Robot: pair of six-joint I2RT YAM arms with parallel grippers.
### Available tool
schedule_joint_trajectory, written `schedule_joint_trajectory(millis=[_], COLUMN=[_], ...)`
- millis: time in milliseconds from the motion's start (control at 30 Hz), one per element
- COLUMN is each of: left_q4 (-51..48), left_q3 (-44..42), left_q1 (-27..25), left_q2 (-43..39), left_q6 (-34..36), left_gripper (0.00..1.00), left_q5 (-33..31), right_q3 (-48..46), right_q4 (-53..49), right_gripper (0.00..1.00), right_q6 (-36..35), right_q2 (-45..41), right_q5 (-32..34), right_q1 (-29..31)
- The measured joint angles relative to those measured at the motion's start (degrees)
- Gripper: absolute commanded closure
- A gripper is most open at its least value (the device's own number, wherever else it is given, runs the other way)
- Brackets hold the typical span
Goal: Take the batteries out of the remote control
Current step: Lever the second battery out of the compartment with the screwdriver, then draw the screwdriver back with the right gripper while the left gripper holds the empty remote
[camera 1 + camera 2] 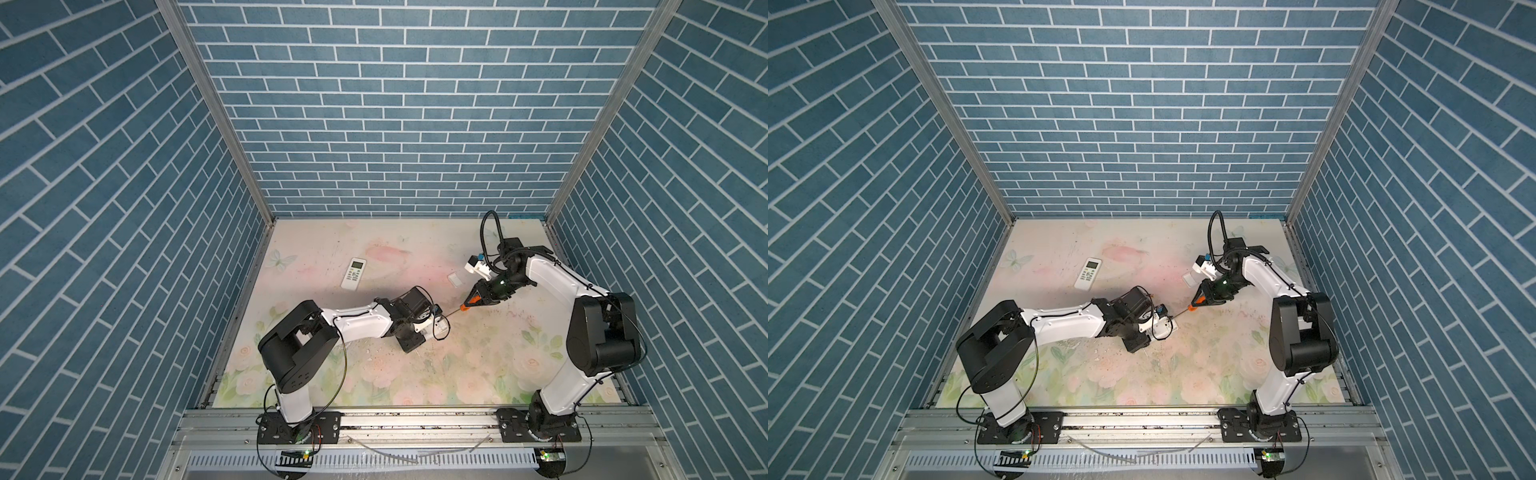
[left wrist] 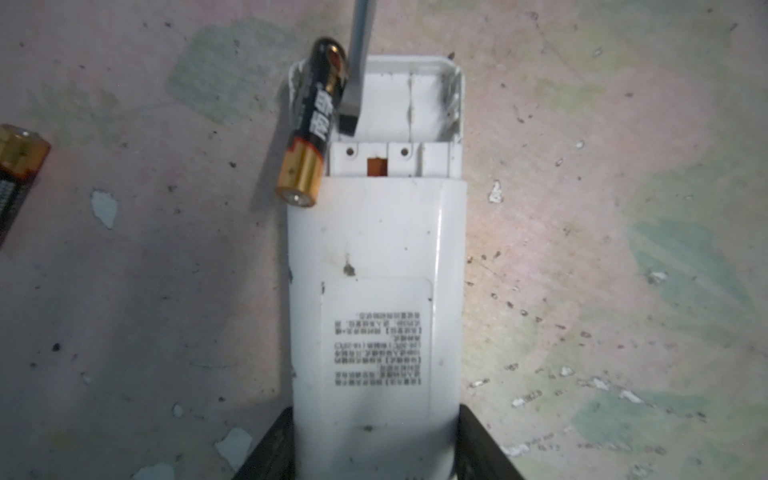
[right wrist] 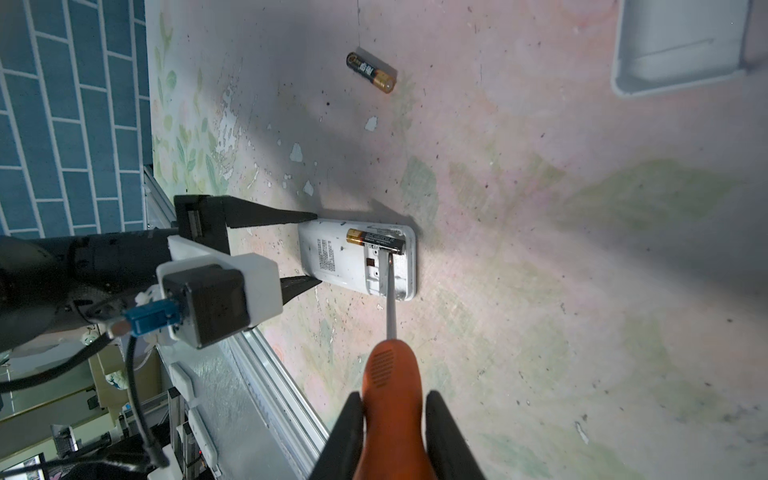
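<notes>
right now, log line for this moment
left end effector: gripping remote | right end effector: gripping screwdriver | battery: tilted up | second battery: on table

You have an orange-handled screwdriver [image 3: 390, 374] slanting over the middle of the chipped floral tabletop [image 1: 457, 374], shaft pointing toward the front left corner. A white battery cover [image 1: 456, 278] lies flat nearer the right edge. Blue brick-pattern walls [image 1: 395, 104] close three sides.

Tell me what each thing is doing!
Held remote: face down, bay open.
Cover: off, lying apart.
Bay battery: tilted, half out.
Loose battery: out, lying flat.
Screwdriver: gripped, tip in bay.
Other remote: face up, untouched.
Left gripper: shut on held remote.
Right gripper: shut on screwdriver.
</notes>
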Motion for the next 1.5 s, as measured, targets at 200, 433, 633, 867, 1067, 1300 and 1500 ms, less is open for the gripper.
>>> schedule_joint_trajectory(millis=[200, 433, 633, 867, 1067, 1300, 1500], left_q4=[0.4, 0.5, 0.7, 0.8, 1.6, 2.6, 2.1], left_q3=[-0.2, -0.2, -0.2, -0.2, -0.2, 3.4, 13.3], left_q1=[-0.1, -0.2, -0.4, -0.6, -0.6, -2.7, -5.2], left_q2=[0.0, 0.0, 0.0, 0.0, 0.1, 3.1, 10.6], left_q6=[-0.5, -1.2, -2.1, -5.4, -9.9, -13.8, -15.0], left_gripper=[0.80, 0.80, 0.73, 0.66, 0.63, 0.58, 0.57], left_q5=[0.1, 0.0, -0.1, 0.1, 1.2, 2.6, 2.6], right_q3=[0.0, 0.0, 0.1, 0.2, 0.3, 0.3, -0.5], right_q4=[1.5, 1.4, 0.5, -0.3, 0.0, 1.5, 3.9], right_gripper=[1.00, 1.00, 1.00, 1.00, 1.00, 1.00, 1.00], right_q6=[1.7, 1.9, 2.1, 5.7, 10.0, 13.9, 16.2], right_q2=[0.0, -0.6, -4.8, -11.8, -15.9, -18.2, -20.5], right_q5=[0.0, 0.5, 3.2, 7.7, 12.8, 17.5, 20.7], right_q1=[0.4, 0.5, 0.7, 0.7, 0.3, 0.1, -1.1])
